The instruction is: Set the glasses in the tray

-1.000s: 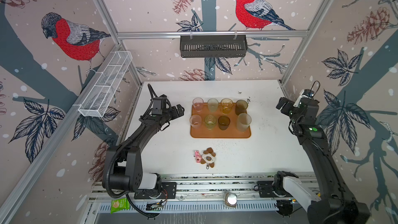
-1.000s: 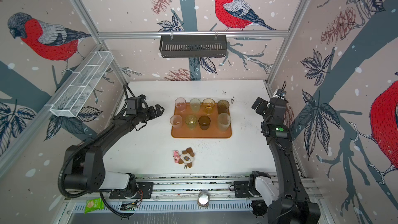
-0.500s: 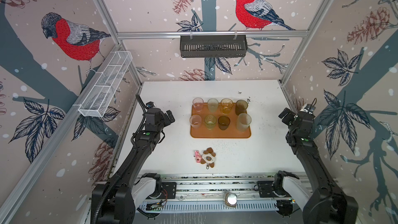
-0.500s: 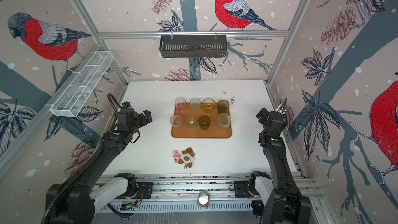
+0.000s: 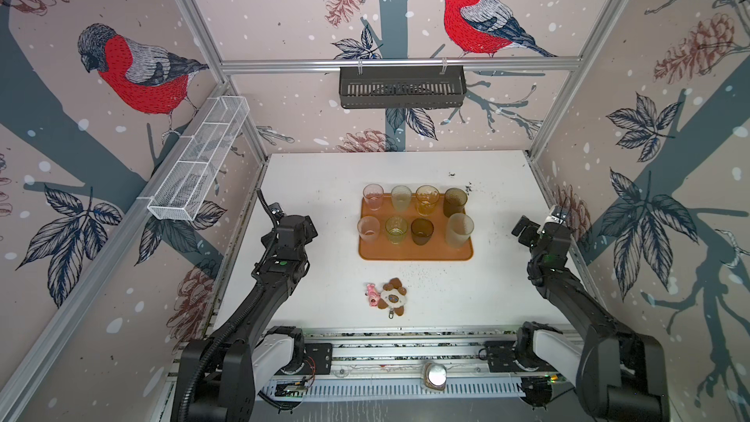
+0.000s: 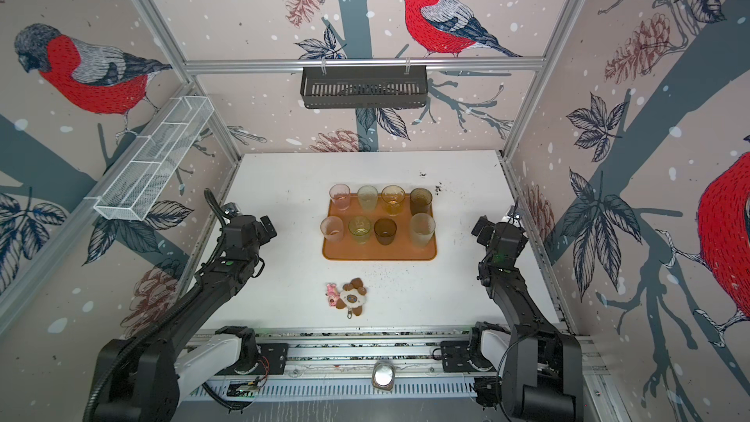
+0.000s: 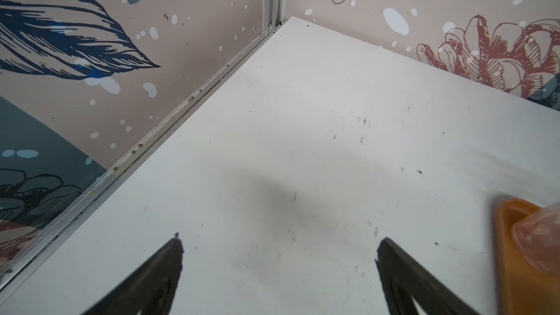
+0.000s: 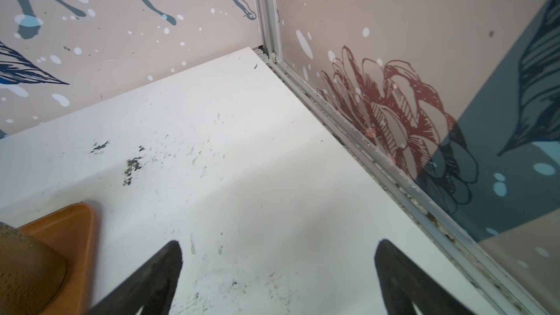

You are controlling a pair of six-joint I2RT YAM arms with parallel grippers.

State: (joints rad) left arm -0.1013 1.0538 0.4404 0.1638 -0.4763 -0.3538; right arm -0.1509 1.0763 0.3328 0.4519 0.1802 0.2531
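Note:
Several tinted glasses stand upright in two rows on the orange-brown tray at mid-table in both top views. The back row runs from a pink glass to a dark brown glass; a frosted cream glass ends the front row. My left gripper hovers open over bare table left of the tray, with a tray corner and a pink glass at the view's edge. My right gripper is open and empty to the tray's right, near a brown glass.
A plush keychain cluster lies in front of the tray. A black slotted basket hangs on the back wall, and a white wire-mesh basket on the left wall. Dark specks dot the table behind the tray's right corner.
Both arms have drawn back toward the front, the right one lowering and the left one moving away from the tray's left edge. Both grippers stayed open and the glasses have not moved.

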